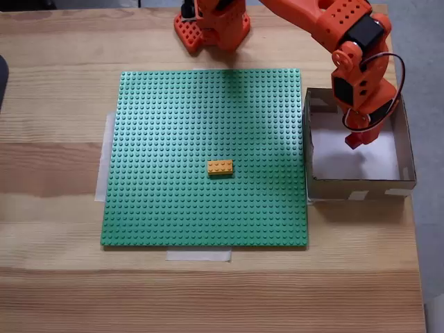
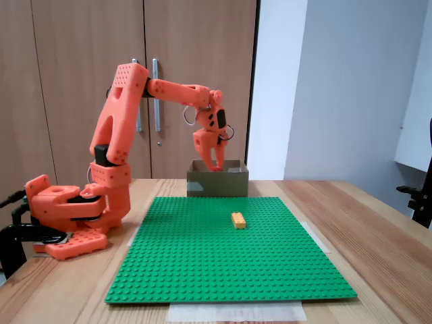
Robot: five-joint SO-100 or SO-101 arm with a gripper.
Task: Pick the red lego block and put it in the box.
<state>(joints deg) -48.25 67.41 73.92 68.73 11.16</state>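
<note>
Red lego block (image 1: 354, 141) half-hidden (tool (image 1: 358, 136) covers it).

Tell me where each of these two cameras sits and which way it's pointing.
A fixed view: above the table, looking straight down on the baseplate, with the arm's base at the top edge and the gripper over the box, a red block at its tip.
A fixed view: at table height off the baseplate's near edge, facing the cupboard doors; the whole arm shows, gripper lowered into the box.
Both share the baseplate, the yellow brick, the box and the gripper.
</note>
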